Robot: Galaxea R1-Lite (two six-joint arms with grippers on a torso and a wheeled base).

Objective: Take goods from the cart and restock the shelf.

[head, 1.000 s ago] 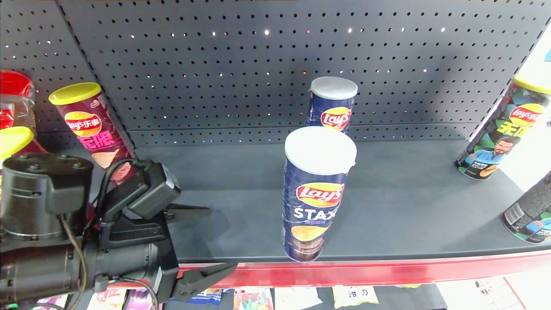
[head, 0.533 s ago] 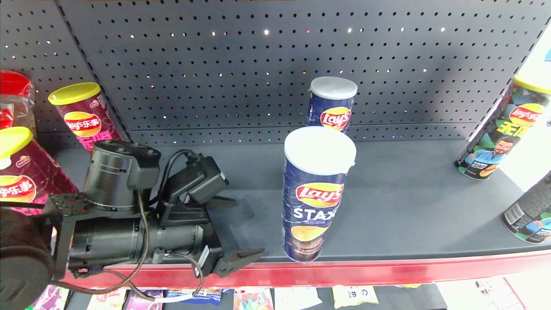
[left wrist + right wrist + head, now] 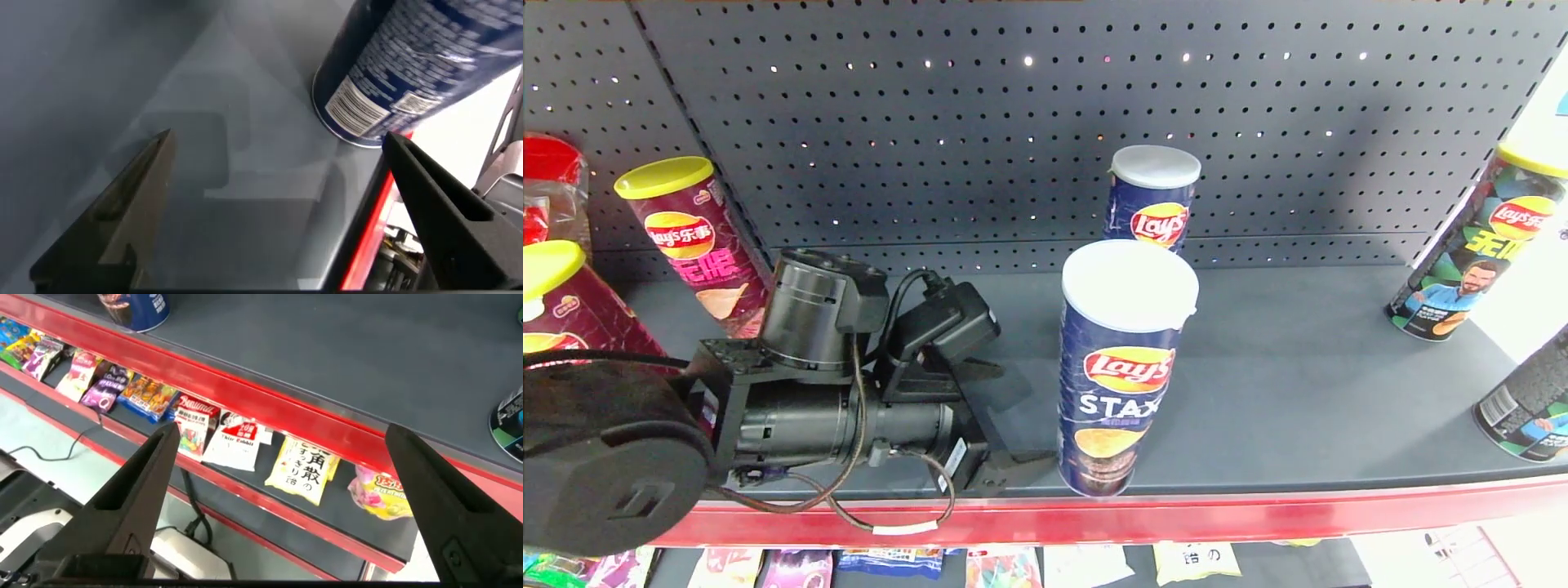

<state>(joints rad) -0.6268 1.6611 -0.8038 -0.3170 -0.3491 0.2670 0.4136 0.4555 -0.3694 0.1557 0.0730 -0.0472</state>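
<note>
Background: dark grey shelf [image 3: 1298,392] with a red front edge [image 3: 1258,510], and a perforated back wall [image 3: 931,122] behind.
Task's thing: blue chips can [image 3: 1125,367] stands upright near the front edge; a second blue can [image 3: 1153,200] stands behind it at the wall.
Left end effector [image 3: 1005,420]: fingers spread, empty, low over the shelf, just beside the can's lower part.
Right end effector [image 3: 278,506]: spread, empty, before the red edge.
Handling: probably a light, stiff cardboard tube; glossy, so slippery; tall, so it tips easily.
Hold: around the middle of the body, not the plastic lid [image 3: 1131,282].

pegboard [image 3: 980,122]: dark grey, light through holes | shelf [image 3: 1298,392]: grey deck, red front lip | floor [image 3: 33,425]: pale
</note>
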